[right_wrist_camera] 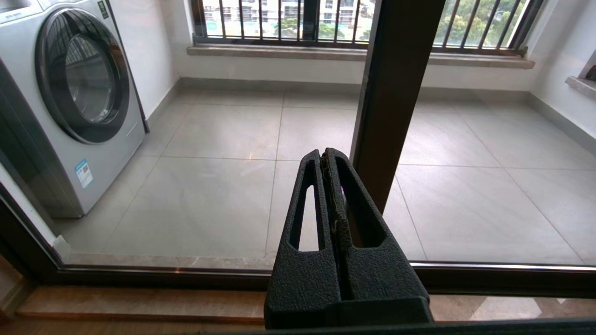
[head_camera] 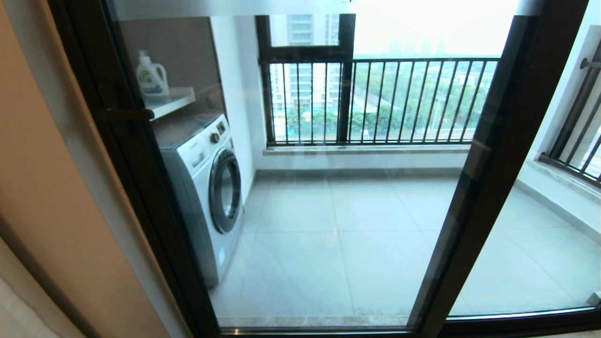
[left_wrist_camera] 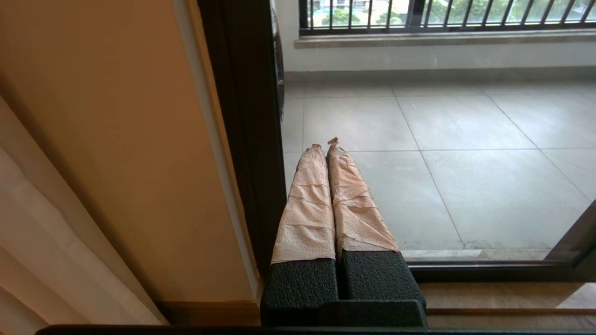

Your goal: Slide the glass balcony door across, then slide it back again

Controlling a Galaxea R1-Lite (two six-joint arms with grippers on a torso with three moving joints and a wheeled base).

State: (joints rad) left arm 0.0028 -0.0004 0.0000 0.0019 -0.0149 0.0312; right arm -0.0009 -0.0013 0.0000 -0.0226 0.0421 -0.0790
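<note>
Spanning head view, glass balcony door (head_camera: 300,188); top cut off, handle (head_camera: 124,114) on left stile. Left gripper (left_wrist_camera: 324,145) pressed together beside that stile; right gripper (right_wrist_camera: 326,158) likewise, near right stile. Arms hidden from head view.

My left gripper (left_wrist_camera: 324,145): fingers (left_wrist_camera: 307,204) wrapped in wrinkled pinkish paper-like tape, matt; base rough black textured plastic. My right gripper (right_wrist_camera: 324,156): bare grainy black plastic, matt. Glass balcony door (head_camera: 328,211): clear smooth glass, glossy dark brown metal frame. Washing machine (head_camera: 206,188): glossy white casing, shiny door ring. Balcony floor (right_wrist_camera: 223,186): smooth grey tiles, slight sheen. Wall (left_wrist_camera: 116,139): matt tan paint.
</note>
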